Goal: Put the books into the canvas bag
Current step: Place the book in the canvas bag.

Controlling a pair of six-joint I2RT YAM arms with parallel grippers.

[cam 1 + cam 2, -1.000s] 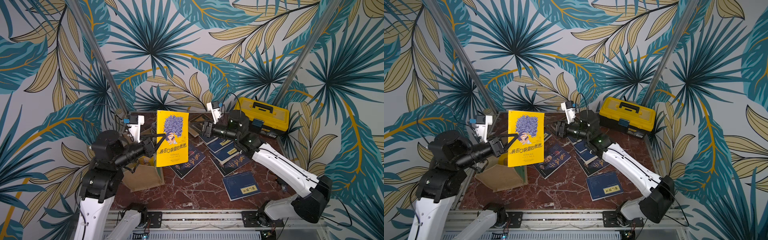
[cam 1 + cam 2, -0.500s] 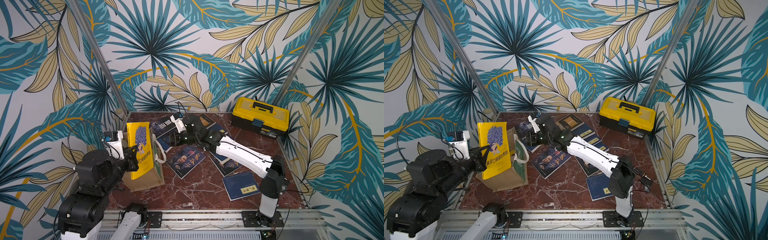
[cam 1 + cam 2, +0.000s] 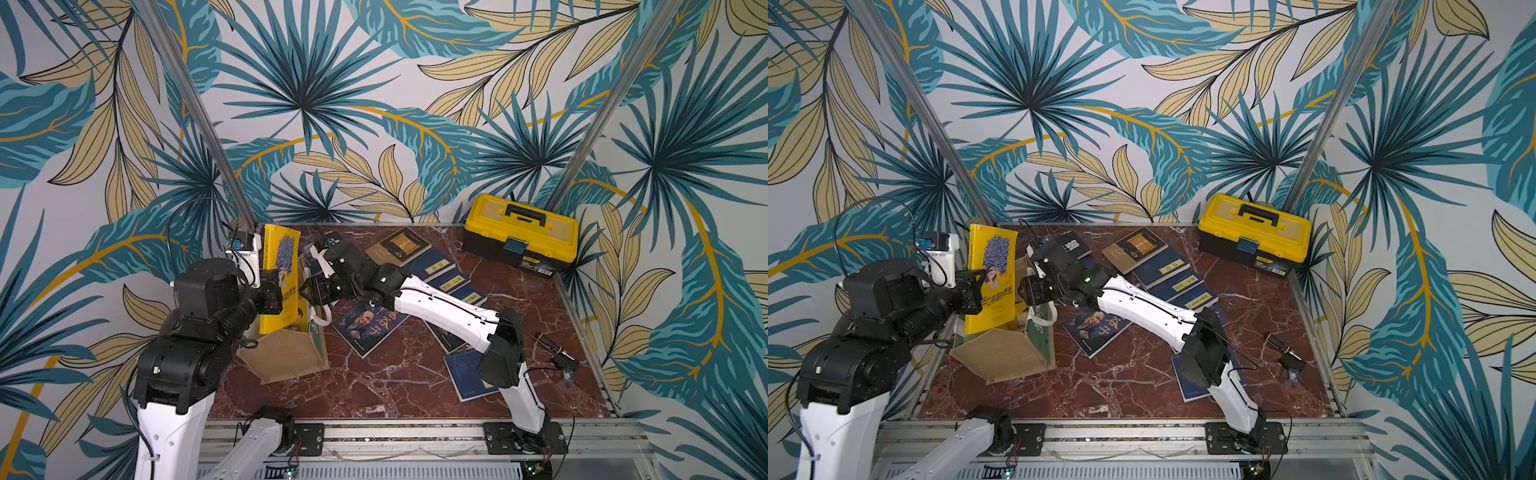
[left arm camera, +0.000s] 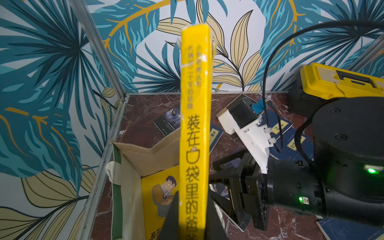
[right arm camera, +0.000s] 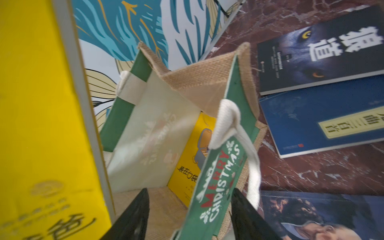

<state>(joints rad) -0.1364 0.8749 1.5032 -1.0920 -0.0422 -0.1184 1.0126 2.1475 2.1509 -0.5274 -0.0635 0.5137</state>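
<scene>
Books lie scattered across the marble table in both top views, mostly right of centre, with a yellow toolbox at the table's upper right. At the table's left edge the canvas bag stands open and tilted. Over its mouth the left gripper is clamped on a yellow book, which it holds upright. The right gripper sits at the bag's green side, just right of that book, but from up here the stand of its jaws cannot be told.

The left wrist view meets the yellow book spine-on (title characters run down it), pinched between the left gripper's dark fingers. It also shows what the top views hide: a second yellow book lying inside the canvas bag. The right gripper is close beside the spine.

The right wrist view settles the other claw. The right gripper's fingers stand apart, released, straddling the bag's green wall, which is lettered MERRY CHRISTMAS. A white handle loops beside that wall. The second yellow book stands inside against that wall, and the held yellow book looms close and blurred. A wolf-cover book and a navy book lie flat on the marble just outside the bag.
</scene>
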